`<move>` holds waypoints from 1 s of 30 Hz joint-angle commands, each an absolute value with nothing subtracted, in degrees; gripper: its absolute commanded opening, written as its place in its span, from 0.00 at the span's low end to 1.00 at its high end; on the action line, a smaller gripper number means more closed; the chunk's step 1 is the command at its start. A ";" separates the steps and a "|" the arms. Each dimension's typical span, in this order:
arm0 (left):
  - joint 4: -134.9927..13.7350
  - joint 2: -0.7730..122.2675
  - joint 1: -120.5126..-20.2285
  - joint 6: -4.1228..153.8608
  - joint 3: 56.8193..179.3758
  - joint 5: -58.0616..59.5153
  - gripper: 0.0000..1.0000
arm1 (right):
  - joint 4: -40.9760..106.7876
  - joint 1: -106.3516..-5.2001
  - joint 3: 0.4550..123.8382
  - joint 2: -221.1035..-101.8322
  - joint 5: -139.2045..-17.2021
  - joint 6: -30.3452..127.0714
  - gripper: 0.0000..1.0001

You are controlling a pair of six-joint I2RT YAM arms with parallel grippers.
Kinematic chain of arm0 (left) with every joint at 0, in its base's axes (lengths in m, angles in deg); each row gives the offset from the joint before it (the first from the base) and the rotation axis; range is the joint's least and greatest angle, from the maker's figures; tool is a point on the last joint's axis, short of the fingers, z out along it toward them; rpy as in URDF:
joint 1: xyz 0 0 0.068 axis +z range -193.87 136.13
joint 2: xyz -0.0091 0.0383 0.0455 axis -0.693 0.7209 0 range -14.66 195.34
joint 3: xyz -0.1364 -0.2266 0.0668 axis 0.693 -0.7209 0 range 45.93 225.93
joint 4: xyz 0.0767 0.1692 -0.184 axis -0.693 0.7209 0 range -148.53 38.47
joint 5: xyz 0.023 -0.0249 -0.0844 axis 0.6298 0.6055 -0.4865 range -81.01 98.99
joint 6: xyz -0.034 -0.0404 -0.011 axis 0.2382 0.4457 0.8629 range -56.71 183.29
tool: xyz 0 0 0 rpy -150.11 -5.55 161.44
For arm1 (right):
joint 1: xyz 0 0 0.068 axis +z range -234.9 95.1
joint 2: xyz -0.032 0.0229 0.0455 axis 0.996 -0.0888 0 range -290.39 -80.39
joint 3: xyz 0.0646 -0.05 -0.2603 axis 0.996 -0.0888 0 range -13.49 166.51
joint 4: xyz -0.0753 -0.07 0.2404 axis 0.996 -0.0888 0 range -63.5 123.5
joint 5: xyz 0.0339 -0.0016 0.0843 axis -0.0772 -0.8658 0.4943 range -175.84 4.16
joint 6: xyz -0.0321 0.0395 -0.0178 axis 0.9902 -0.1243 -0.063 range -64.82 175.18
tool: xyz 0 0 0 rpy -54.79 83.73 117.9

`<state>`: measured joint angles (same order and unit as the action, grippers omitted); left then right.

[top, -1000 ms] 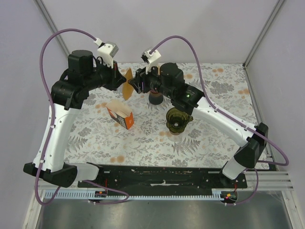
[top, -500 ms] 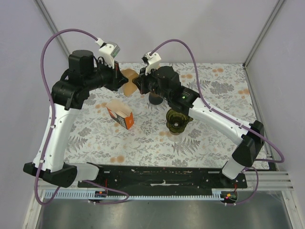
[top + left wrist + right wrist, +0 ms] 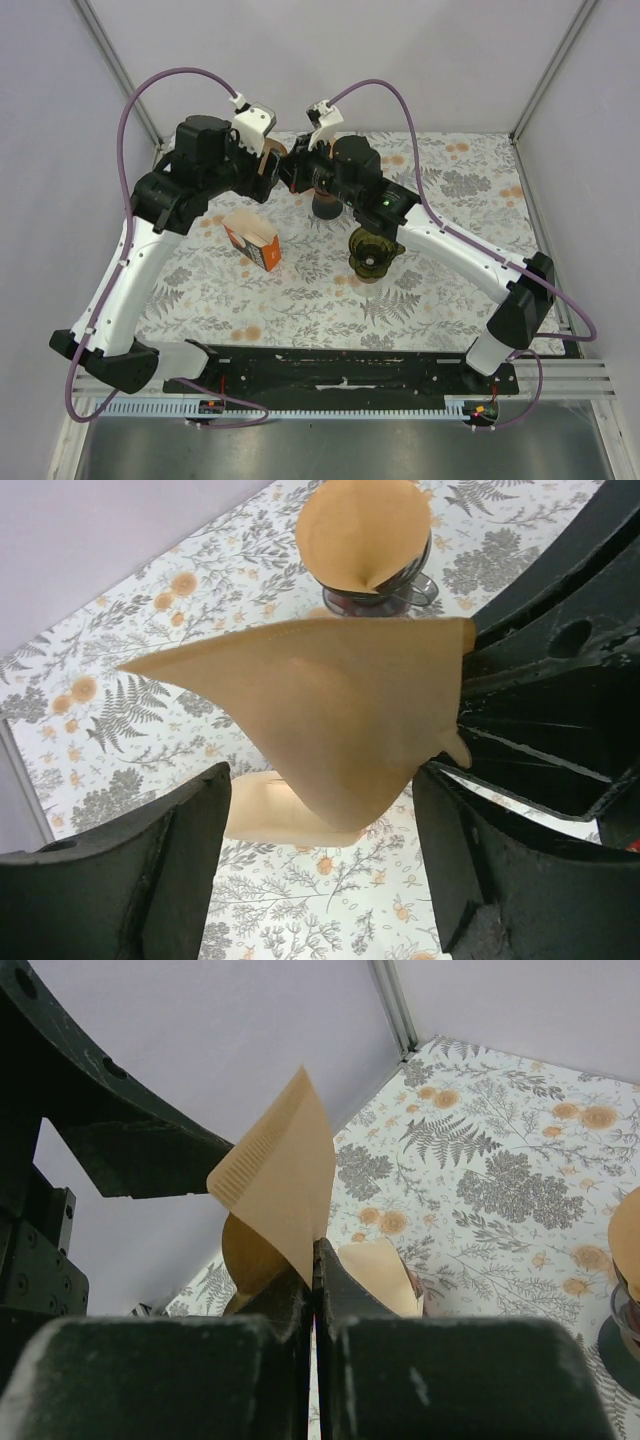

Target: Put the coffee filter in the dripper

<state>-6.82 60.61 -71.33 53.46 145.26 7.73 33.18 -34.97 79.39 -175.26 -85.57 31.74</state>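
box [image 3: 252, 240], orange and white, lies on the floral desk [image 3: 470, 290] left of centre. above and behind it, the left tool [image 3: 322, 790] hangs in the air with its jaws wide apart; both dark fingers [image 3: 150, 880] stand clear on either side of the filter [image 3: 330, 700] and neither touches the paper. the filter, a tan cone folded flat, hangs between the two tools over the far part of the desk. its seam edge runs across the left wrist view and its point hangs down.

to its right, the right tool [image 3: 316, 1252] is clamped shut on one corner of the filter, so the paper stands up out of the closed tips in the right wrist view. more tan paper shows below and behind the held filter, but what it is cannot be told.

right of the tools, a dark cup [image 3: 325, 207] stands on the desk with a second paper cone [image 3: 365, 530] sitting open in it. further right and nearer the arm bases stands the dripper [image 3: 372, 250], dark glass, upright, with no paper in it. the held filter is up and to the left of it, well apart.
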 commanded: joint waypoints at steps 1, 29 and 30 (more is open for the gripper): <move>-10.97 60.49 -72.61 50.46 145.68 13.02 0.80 | 37.02 -34.63 80.64 -174.60 -83.12 28.11 0.00; -10.45 60.14 -74.19 42.03 146.48 10.56 0.78 | 36.05 -39.37 83.63 -180.05 -71.44 18.36 0.00; -10.54 60.40 -74.28 41.32 145.43 11.61 0.76 | 36.14 -39.38 83.63 -180.06 -71.34 18.18 0.00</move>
<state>-10.25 60.61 -73.45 45.99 145.89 13.83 33.77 -38.56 80.75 -179.69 -74.62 21.40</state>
